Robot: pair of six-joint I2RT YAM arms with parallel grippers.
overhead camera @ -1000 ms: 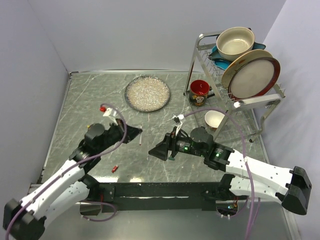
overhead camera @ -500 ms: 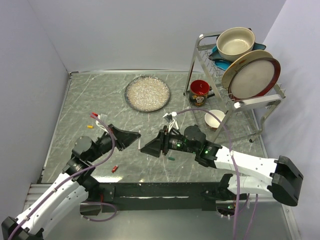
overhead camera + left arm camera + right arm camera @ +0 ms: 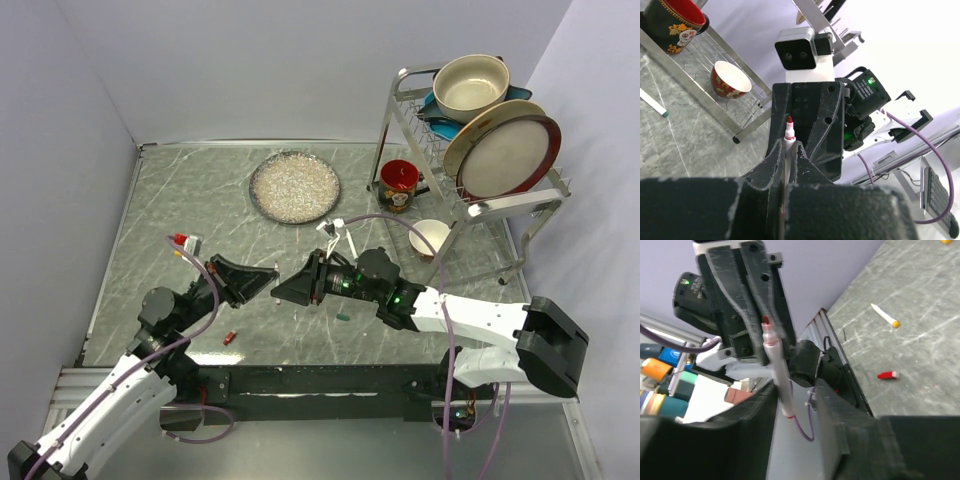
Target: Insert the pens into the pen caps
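**Top view.** The left gripper (image 3: 268,274) and the right gripper (image 3: 282,290) meet nose to nose high over the bench (image 3: 180,200), their tips almost touching. What sits between the tips is a thin white pen. A red cap (image 3: 230,337) lies on the bench a little to the left of the left gripper, toward the arm bases. A dark green cap (image 3: 343,316) lies to the right of the left gripper, beside the right arm's wrist. An orange-yellow cap (image 3: 178,254) lies well apart on the left gripper's left.

**Left wrist view.** The left jaws are together, clamped on a red-tipped pen (image 3: 788,134). The barrel is pinched at the fingertips. The white collar and red tip stand clear above them, in front of the right gripper's black fingers. A green-tipped pen (image 3: 652,104) lies flat on the bench, far to the left of the left gripper in this view.

**Right wrist view.** The red-tipped pen stands upright against the left gripper, tip up. Its lower barrel drops between the right jaws, which stand apart. The barrel sits close to the finger on the picture's left, and whether it touches that finger cannot be told. There is a plain gap to the other of the two fingers (image 3: 840,430). A yellow-tipped pen (image 3: 884,314) and the red cap lie on the bench to the right of the left gripper, apart from each other.
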